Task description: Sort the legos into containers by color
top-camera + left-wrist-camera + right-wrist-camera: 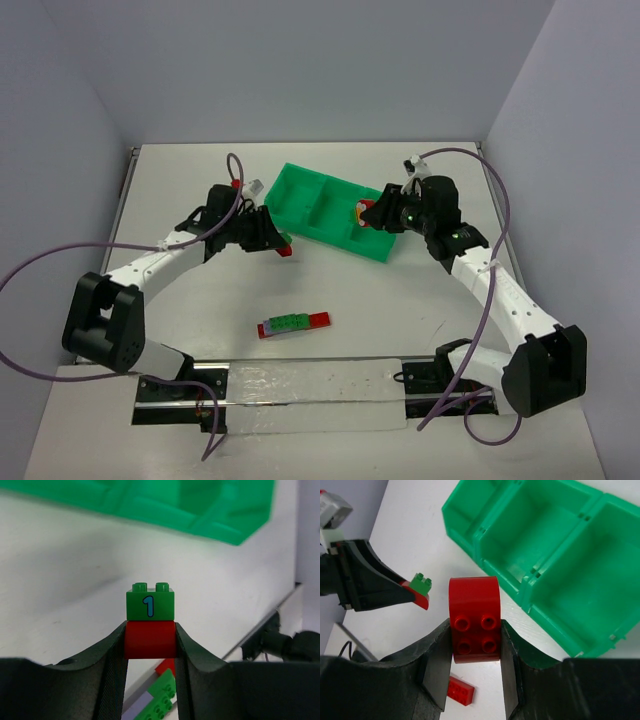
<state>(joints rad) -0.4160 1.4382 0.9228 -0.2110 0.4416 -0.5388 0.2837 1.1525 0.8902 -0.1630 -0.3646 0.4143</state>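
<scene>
My left gripper [281,246] [150,630] is shut on a red brick [150,641] with a green brick marked "1" [150,604] stacked on it, held just in front of the left part of the green three-compartment tray [300,190]. My right gripper [373,215] [476,630] is shut on a red round-topped brick [474,615] and holds it over the tray's near right part. In the right wrist view the tray [555,550] lies ahead, and the compartments that show hold nothing. A flat stack of red, lavender and green bricks [293,323] lies on the table nearer the bases.
The left gripper and its brick [422,586] show at the left of the right wrist view. The stack's red end [460,690] lies below the right fingers. The stack also shows between the left fingers [161,696]. Walls enclose the white table.
</scene>
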